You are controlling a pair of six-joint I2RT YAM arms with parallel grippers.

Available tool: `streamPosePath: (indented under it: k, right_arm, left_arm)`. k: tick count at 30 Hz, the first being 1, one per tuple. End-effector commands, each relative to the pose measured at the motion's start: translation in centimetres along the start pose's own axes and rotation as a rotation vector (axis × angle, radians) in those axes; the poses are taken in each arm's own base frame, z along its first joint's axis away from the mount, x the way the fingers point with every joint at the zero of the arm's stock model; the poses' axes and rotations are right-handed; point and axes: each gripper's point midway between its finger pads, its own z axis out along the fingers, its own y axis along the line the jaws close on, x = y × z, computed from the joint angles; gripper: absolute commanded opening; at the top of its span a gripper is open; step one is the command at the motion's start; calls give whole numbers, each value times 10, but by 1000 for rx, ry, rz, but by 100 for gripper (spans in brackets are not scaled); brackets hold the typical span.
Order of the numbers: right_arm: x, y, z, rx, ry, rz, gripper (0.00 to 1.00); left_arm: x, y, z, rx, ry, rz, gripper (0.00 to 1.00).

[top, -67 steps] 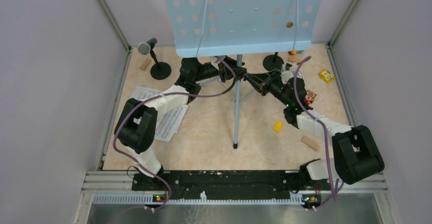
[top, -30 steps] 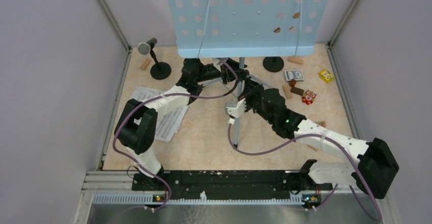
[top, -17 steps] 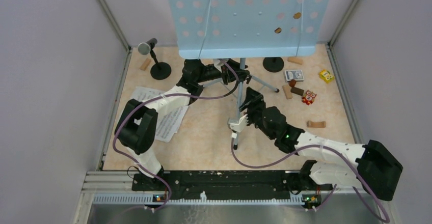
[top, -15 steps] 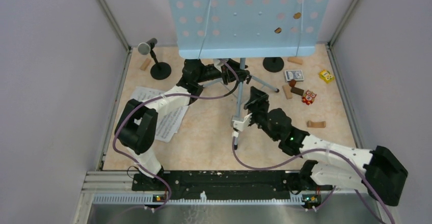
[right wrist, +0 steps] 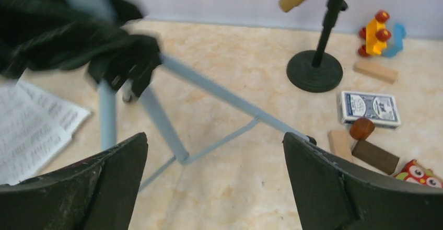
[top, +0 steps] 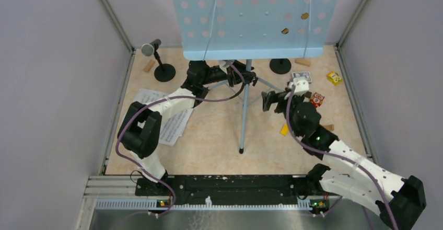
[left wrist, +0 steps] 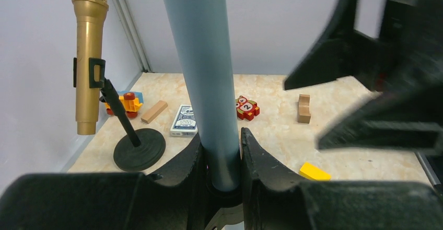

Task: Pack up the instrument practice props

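The light blue hole-punched music desk (top: 256, 15) stands at the back on its grey pole (left wrist: 203, 83). My left gripper (left wrist: 222, 157) is shut on that pole just above the tripod legs (right wrist: 219, 91). To the right of the pole my right gripper (top: 269, 100) hangs open over bare floor, fingers (right wrist: 334, 183) wide apart, holding nothing. One gold microphone (left wrist: 88, 57) sits in a black round-based holder (top: 280, 65) at the back right. Another microphone (top: 151, 47) rests in a holder (top: 164, 72) at the back left. White music sheets (top: 172, 117) lie under the left arm.
A box of playing cards (top: 301, 76), an owl toy (top: 317, 100), a yellow toy (top: 334, 77), a yellow block (top: 284, 129) and wooden blocks (top: 302, 61) lie on the right. A wooden block (top: 150, 65) lies by the left holder. Grey walls enclose three sides.
My right gripper has opened wide and swung away to the right of the stand. The left gripper has kept its hold on the pole.
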Motion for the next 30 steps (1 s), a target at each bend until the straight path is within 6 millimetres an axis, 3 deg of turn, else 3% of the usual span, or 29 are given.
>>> streamPosePath:
  k: [1, 6, 11, 24, 30]
  right_arm:
    - [-13, 0, 18, -53, 167, 501, 98]
    - [-40, 22, 28, -345, 216, 792, 90]
    - [-54, 39, 39, -502, 252, 922, 79]
    - [-41, 39, 62, -502, 249, 940, 54]
    - [-44, 40, 73, -522, 225, 928, 26]
  left_arm:
    - [33, -7, -2, 55, 74, 50, 0]
    - [32, -8, -1, 58, 74, 54, 0]
    - [32, -9, -1, 60, 75, 56, 0]
    - [34, -11, 1, 66, 83, 62, 0]
    - [33, -11, 1, 66, 81, 54, 0]
